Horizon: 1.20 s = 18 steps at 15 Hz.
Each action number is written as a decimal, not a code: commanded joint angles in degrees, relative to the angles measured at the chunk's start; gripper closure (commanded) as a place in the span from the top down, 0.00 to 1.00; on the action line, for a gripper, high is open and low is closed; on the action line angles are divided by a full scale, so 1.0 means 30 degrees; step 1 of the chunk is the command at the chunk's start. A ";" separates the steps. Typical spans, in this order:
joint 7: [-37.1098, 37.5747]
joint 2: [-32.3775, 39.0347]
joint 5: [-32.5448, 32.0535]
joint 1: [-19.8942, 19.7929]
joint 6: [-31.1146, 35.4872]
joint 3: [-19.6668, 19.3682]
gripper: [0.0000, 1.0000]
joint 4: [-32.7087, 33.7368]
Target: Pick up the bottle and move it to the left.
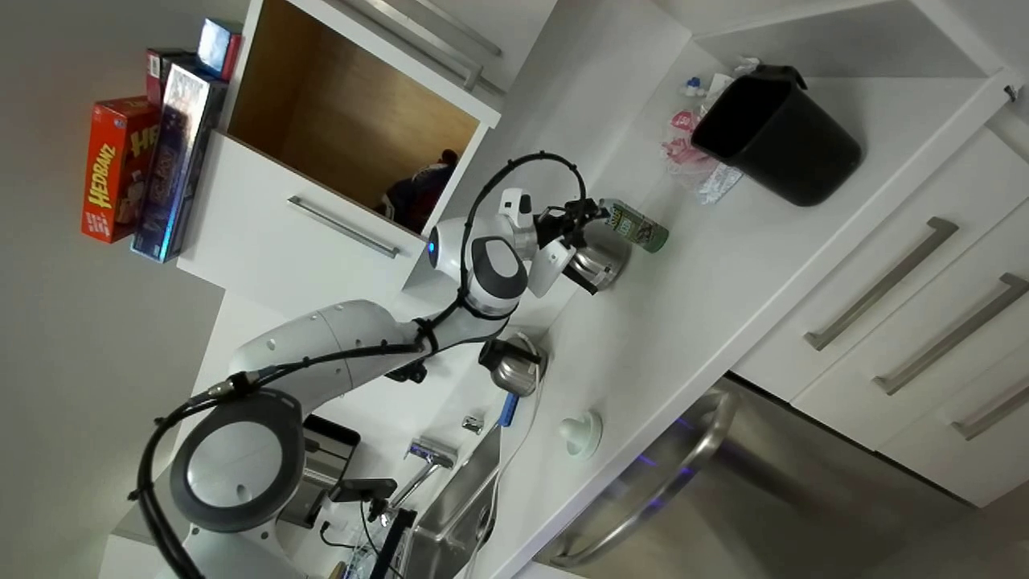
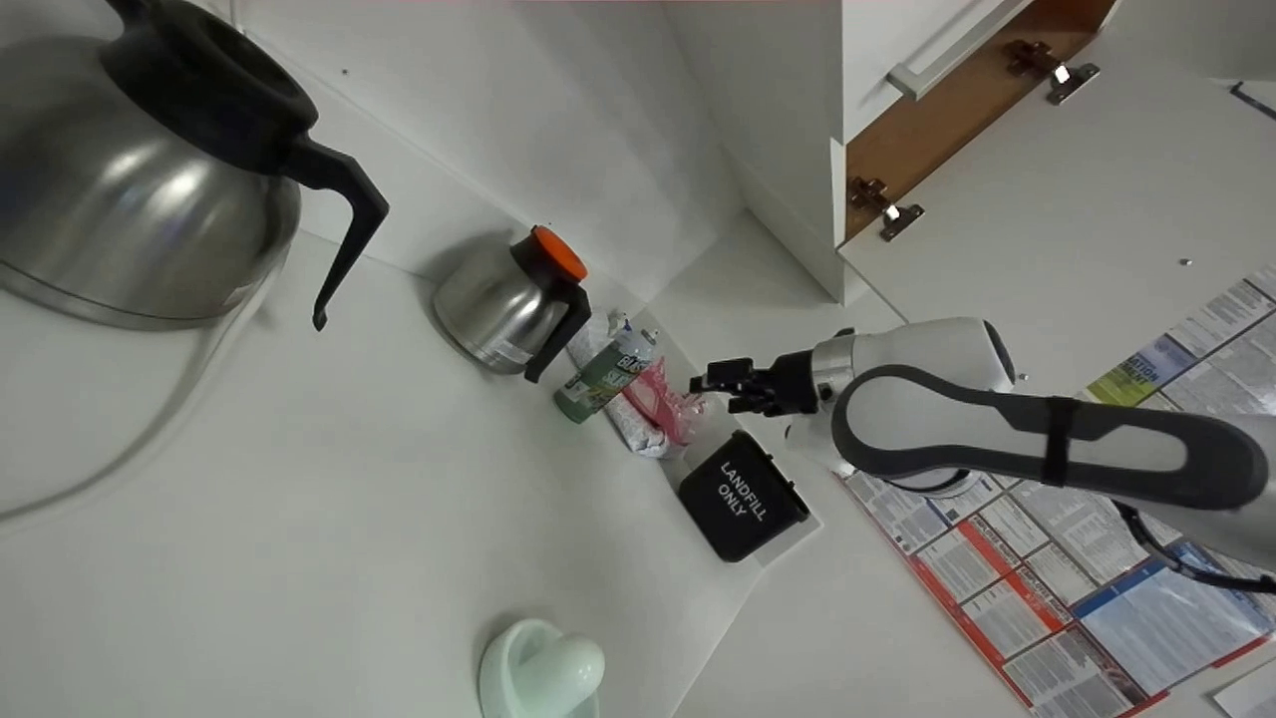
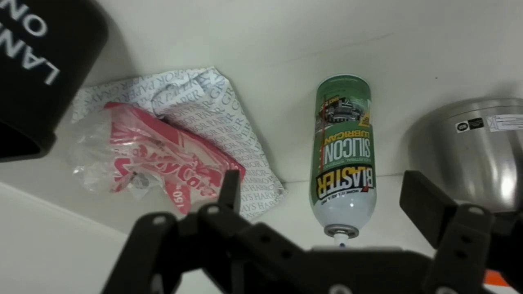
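Bin partly outside wrist view

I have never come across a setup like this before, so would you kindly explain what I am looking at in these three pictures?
The jointed, white-and-grey machine is a robot arm. Two pictures are taken from outside it and look tilted; the third is taken at its wrist and appears upside down, with the dark end effector along the bottom edge.

On the white counter stand a green spray can, an orange-topped jug, a black-topped jug, a black bin and a pale green bowl. A pink-and-clear wrapper and printed paper lie there too.

Nothing is held: the jaws stand open, with space on either side of the can.
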 commanded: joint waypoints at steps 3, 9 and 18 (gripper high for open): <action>-0.3057 0.3410 0.0566 -0.0313 0.0771 0.1228 1.00 0.3816; -0.3180 0.4517 0.0476 0.0014 0.0581 0.0863 1.00 0.5079; -0.3283 0.5935 0.0342 -0.0029 0.2382 0.0715 1.00 0.6002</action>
